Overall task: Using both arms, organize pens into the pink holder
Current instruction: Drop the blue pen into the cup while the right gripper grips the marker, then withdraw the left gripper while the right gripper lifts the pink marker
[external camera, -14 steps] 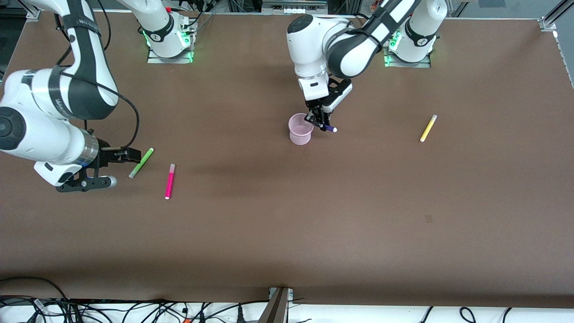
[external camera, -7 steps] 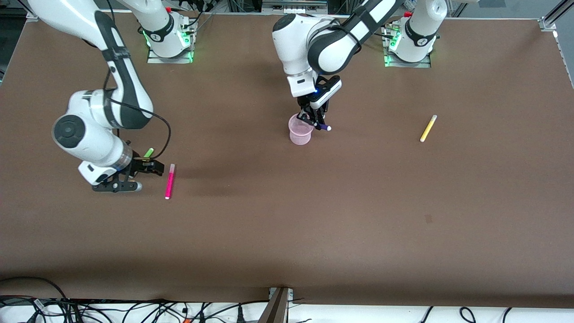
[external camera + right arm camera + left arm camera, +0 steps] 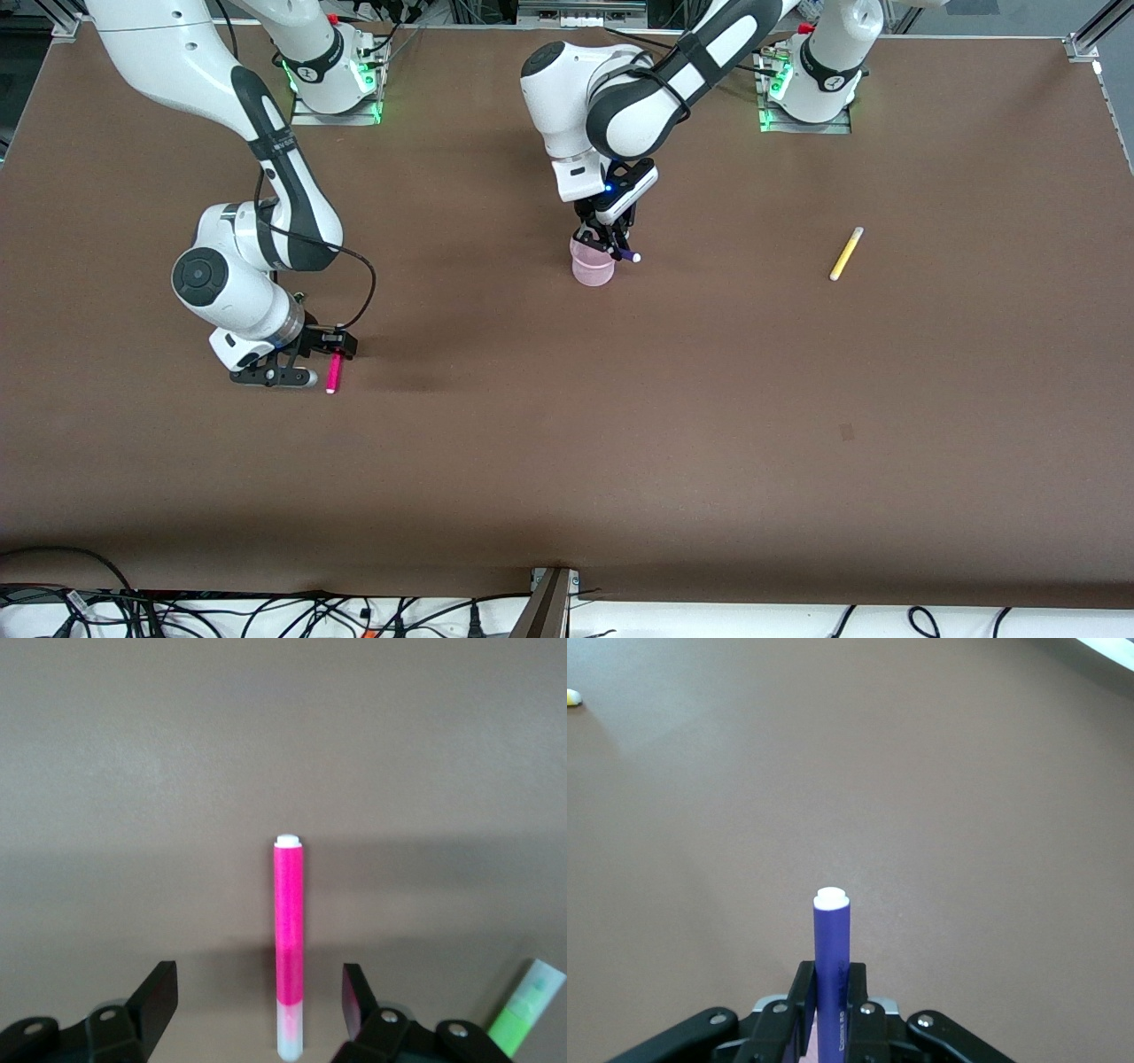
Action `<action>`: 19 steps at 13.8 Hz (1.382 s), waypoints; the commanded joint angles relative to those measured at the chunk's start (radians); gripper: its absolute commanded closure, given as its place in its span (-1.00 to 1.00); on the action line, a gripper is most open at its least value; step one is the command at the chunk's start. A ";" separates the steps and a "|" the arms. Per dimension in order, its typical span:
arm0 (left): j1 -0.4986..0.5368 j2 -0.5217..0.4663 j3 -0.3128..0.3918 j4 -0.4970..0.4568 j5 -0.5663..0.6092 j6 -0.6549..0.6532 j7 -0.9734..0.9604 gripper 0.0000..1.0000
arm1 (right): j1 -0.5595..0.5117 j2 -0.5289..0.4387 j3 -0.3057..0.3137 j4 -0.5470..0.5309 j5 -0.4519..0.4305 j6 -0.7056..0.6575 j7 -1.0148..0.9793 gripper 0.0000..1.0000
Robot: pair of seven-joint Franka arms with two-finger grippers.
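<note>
My left gripper is shut on the purple pen and holds it tilted over the rim of the pink holder; in the left wrist view the pen stands out between the fingers. My right gripper is open, low over the magenta pen, which lies between its jaws in the right wrist view. The green pen lies beside it, mostly hidden by the right arm in the front view. The yellow pen lies toward the left arm's end of the table.
The brown table is bare apart from these things. Cables and a metal bracket run along the table edge nearest the front camera. The arm bases stand at the edge farthest from that camera.
My right gripper has swung from the green pen over to the magenta pen and come down around it. My left gripper has carried the purple pen a little closer over the holder.
</note>
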 commanded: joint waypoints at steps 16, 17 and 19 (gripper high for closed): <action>0.680 -0.076 -0.191 0.290 -0.345 -0.069 0.833 -1.00 | -0.007 0.093 0.000 0.050 0.017 0.046 -0.011 0.30; 0.749 -0.085 -0.220 0.290 -0.377 -0.069 0.916 -1.00 | -0.008 0.095 0.000 0.050 0.017 0.048 -0.011 0.29; 0.881 -0.094 -0.286 0.289 -0.430 -0.091 1.089 -1.00 | -0.008 0.095 0.000 0.050 0.017 0.048 -0.013 0.28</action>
